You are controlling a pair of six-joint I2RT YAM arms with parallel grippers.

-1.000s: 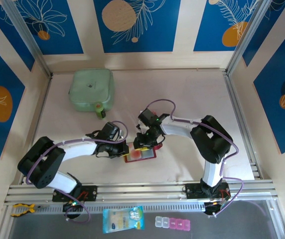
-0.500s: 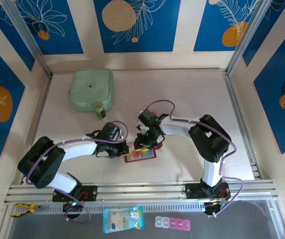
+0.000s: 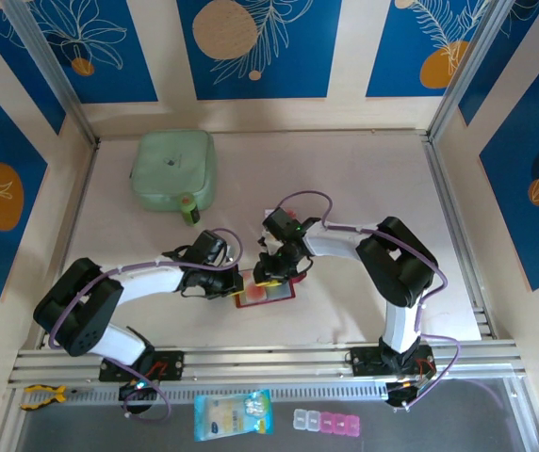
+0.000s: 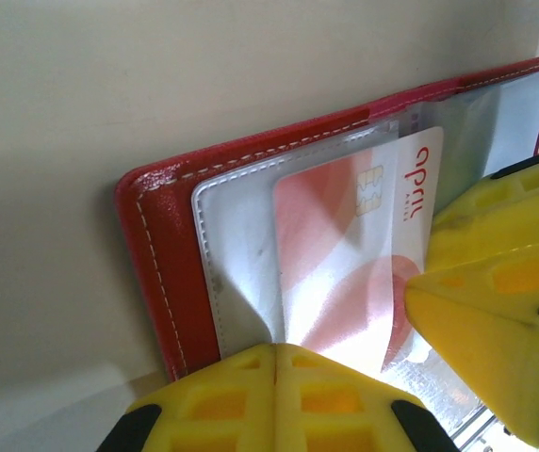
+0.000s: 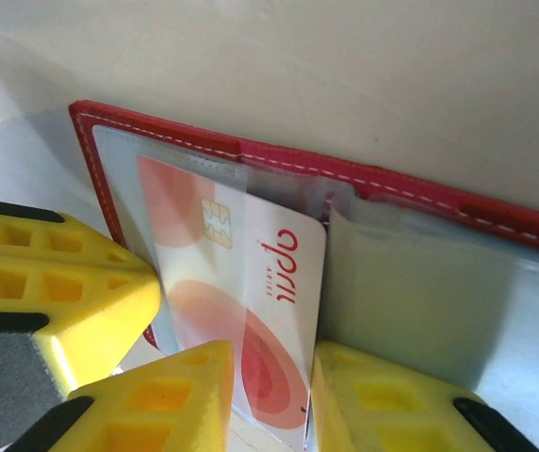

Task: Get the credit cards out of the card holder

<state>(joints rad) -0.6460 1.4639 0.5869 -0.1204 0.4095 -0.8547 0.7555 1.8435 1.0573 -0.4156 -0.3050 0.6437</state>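
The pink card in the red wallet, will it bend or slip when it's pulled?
Probably stiff: the card lies flat with straight edges, partly out of its clear pocket. Likely slippery: its face looks glossy. Probably light, being thin against the red wallet.

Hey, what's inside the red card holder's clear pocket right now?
One pink-red credit card with a chip, partly slid out of the card holder's clear pocket, its free end between the right gripper's fingers. Anything beneath that card is covered, so more cards can't be ruled out.
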